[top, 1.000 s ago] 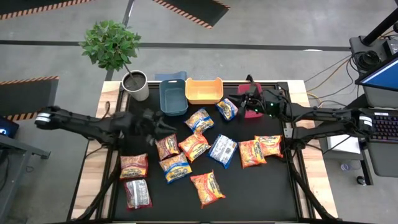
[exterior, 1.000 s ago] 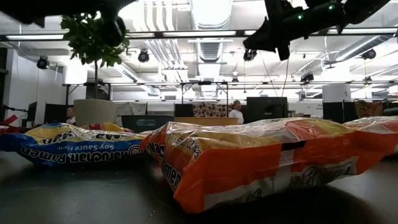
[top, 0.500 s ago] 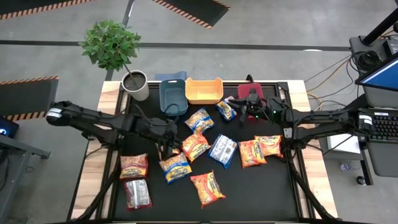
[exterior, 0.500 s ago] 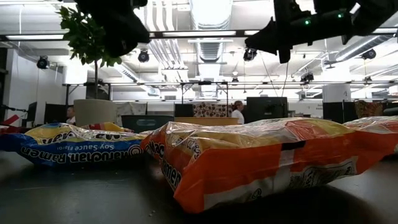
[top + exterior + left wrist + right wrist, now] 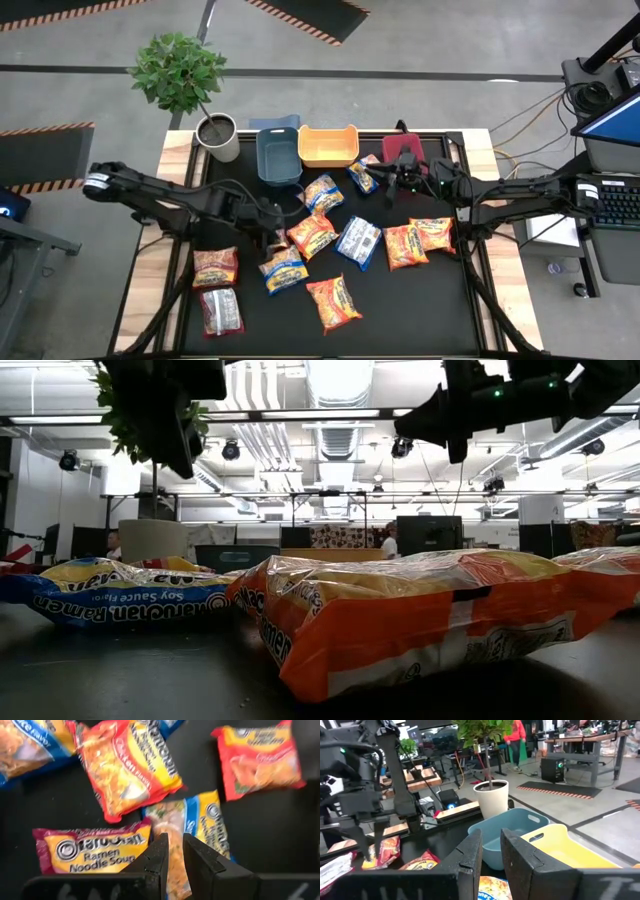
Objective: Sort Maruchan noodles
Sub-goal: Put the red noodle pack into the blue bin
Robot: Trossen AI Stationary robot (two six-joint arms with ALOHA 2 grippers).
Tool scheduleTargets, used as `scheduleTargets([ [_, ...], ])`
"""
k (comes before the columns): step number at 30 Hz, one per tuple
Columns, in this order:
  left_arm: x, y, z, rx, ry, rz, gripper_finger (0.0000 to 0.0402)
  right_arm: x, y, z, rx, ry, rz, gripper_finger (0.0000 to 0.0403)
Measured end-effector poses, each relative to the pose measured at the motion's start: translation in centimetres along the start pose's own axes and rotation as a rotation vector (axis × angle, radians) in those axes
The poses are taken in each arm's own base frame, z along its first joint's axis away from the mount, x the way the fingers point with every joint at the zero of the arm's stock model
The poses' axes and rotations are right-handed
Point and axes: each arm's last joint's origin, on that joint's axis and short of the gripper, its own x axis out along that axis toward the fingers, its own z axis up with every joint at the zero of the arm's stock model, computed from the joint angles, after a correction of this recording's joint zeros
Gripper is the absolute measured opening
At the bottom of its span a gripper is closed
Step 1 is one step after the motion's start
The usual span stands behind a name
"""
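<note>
From the high view we look straight down on the whole black table (image 5: pixel 420 300), with the bins and potted plant (image 5: pixel 180 72) at twelve o'clock and both arms entering from nine and three. In the low view we sit at table-top height, so close that an orange packet (image 5: pixel 420 610) fills the foreground, and we face level into the room. The left wrist view looks steeply down, close over the packets, past its own fingers (image 5: pixel 157 857). The right wrist view looks nearly level across the table toward the blue bin (image 5: pixel 507 832), yellow bin (image 5: pixel 565 847) and plant, which the high view also shows.
</note>
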Motion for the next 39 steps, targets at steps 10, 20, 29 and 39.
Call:
scheduleTargets([
  [10,0.1,0.9,-0.9,0.031,0.057,0.213,0.0127,0.0,0.0,0.0,0.0,0.0,-0.001,0.0059],
  [20,1.2,2.2,-1.6,0.187,0.026,0.337,0.02,0.0,0.0,-0.2,-0.017,0.02,-0.004,0.0059],
  [29,4.0,4.6,-3.3,0.139,-0.052,0.299,0.02,0.0,-0.1,-0.3,-0.041,0.032,-0.006,0.0059],
  [39,4.7,5.6,-5.9,0.046,-0.3,0.218,0.0201,0.0,-0.1,-0.3,-0.065,0.032,-0.006,0.0059],
])
